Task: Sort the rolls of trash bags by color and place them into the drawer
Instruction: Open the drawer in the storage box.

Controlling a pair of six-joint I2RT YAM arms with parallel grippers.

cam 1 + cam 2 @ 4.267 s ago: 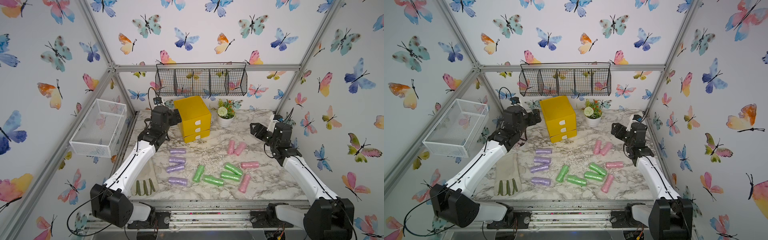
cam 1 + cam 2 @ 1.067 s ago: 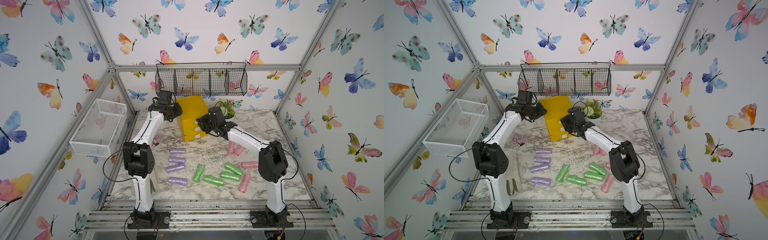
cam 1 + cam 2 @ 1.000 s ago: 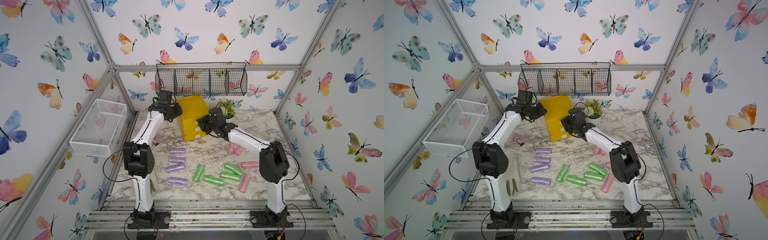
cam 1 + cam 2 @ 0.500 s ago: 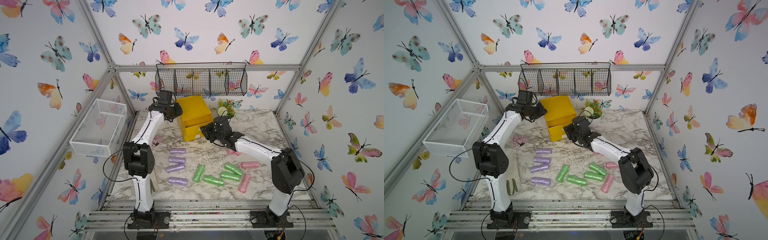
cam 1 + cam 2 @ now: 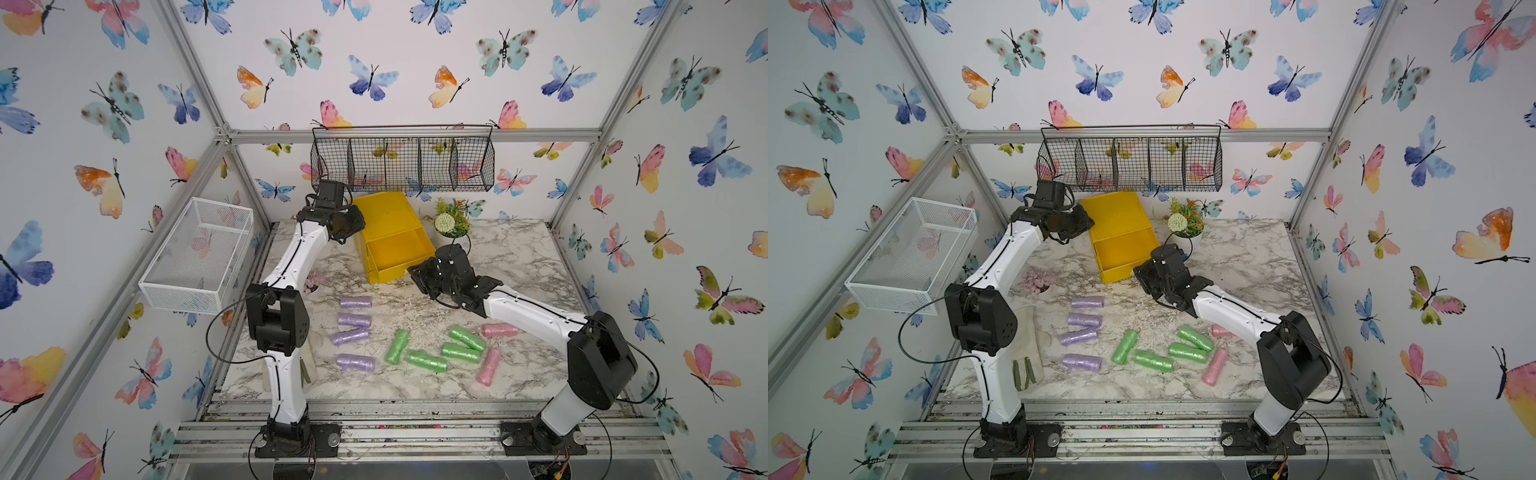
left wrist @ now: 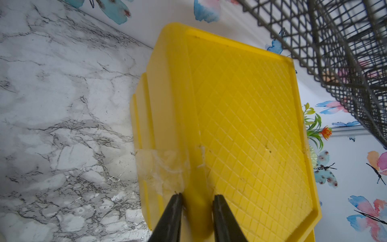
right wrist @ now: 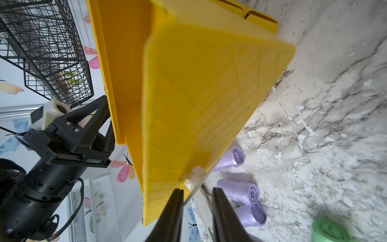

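The yellow drawer chest (image 5: 386, 214) (image 5: 1115, 212) stands at the back of the table. Its top drawer (image 5: 397, 253) (image 5: 1127, 255) is pulled out and shows nothing inside. My left gripper (image 5: 353, 226) (image 6: 196, 199) is shut on the chest's top side edge. My right gripper (image 5: 411, 272) (image 7: 198, 192) is shut on the drawer's white tab handle (image 7: 194, 178). In both top views the rolls of trash bags lie in front: purple ones (image 5: 354, 320) (image 5: 1084, 320) (image 7: 238, 191) on the left, green ones (image 5: 426, 360) (image 5: 1152, 360) in the middle, pink ones (image 5: 488, 367) (image 5: 1214, 368) on the right, some under the right arm.
A black wire basket (image 5: 403, 160) hangs above the chest. A white mesh basket (image 5: 199, 253) is on the left wall. A potted plant (image 5: 451, 220) stands right of the chest. A pink flower cluster (image 5: 1038, 280) and a glove (image 5: 1027, 353) lie on the left.
My right gripper has drawn back toward the table's front with the handle in it, and the drawer has slid out. The left gripper has stayed on the chest.
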